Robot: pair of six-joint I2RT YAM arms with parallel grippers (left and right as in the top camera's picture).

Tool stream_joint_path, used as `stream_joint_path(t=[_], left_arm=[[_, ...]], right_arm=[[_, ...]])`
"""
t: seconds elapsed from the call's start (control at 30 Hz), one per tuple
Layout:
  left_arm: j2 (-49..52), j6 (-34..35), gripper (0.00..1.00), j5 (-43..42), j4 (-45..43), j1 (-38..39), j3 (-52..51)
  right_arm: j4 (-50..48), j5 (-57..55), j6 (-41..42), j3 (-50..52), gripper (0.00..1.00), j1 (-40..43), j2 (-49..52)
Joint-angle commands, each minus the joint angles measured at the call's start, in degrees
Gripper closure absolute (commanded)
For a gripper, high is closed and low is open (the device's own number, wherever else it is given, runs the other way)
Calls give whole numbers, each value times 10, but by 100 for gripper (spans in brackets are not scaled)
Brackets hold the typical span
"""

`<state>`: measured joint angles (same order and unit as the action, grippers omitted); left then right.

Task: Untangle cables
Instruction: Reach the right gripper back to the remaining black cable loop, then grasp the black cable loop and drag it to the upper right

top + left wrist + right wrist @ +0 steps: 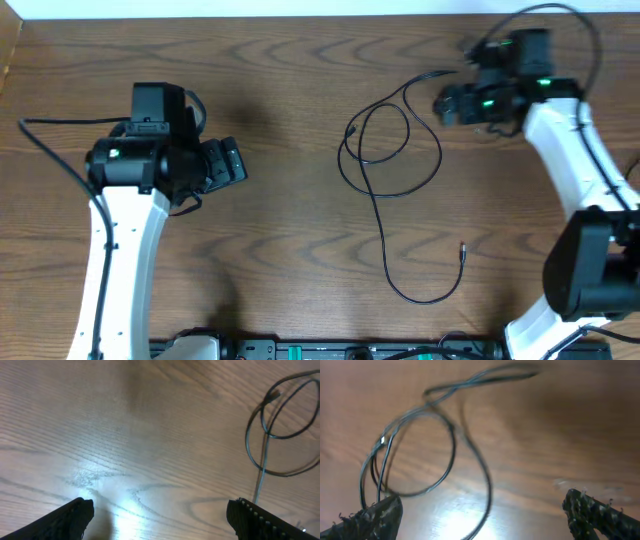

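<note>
We log the cables (375, 160) on the surface (280, 270), their loops at 2 o'clock of its middle. One strand leads off toward 1 o'clock and ends just beside the right end effector (447, 104); we cannot tell whether they touch. A tail runs to 6 o'clock, then hooks round toward 3 o'clock. The left end effector (236, 160) sits at 9 o'clock of the loops, well apart.
</note>
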<state>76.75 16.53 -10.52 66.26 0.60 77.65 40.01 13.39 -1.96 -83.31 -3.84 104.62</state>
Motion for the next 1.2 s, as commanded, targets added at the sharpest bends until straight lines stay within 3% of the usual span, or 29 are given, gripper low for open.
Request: stream_joint_path(t=[0.0, 0.2, 0.43, 0.53, 0.73, 0.93, 1.17], left_arm=[[-21, -3, 9, 10, 8, 0, 13], [-27, -13, 9, 12, 8, 0, 12], [-27, -13, 8, 11, 11, 0, 12], [-27, -13, 8, 11, 13, 0, 12], [-27, -13, 8, 11, 21, 0, 12], [-27, -13, 8, 11, 23, 0, 12], [-27, -13, 8, 11, 23, 0, 12]], right_arm=[[17, -98, 10, 1, 1, -44, 5], [14, -86, 49, 41, 1, -109, 5], [-151, -68, 55, 162, 1, -184, 5], [-238, -68, 98, 200, 5, -212, 5], [-390, -70, 100, 253, 1, -263, 5], [-405, -70, 5, 278, 1, -284, 5], [-431, -70, 6, 285, 4, -284, 30]])
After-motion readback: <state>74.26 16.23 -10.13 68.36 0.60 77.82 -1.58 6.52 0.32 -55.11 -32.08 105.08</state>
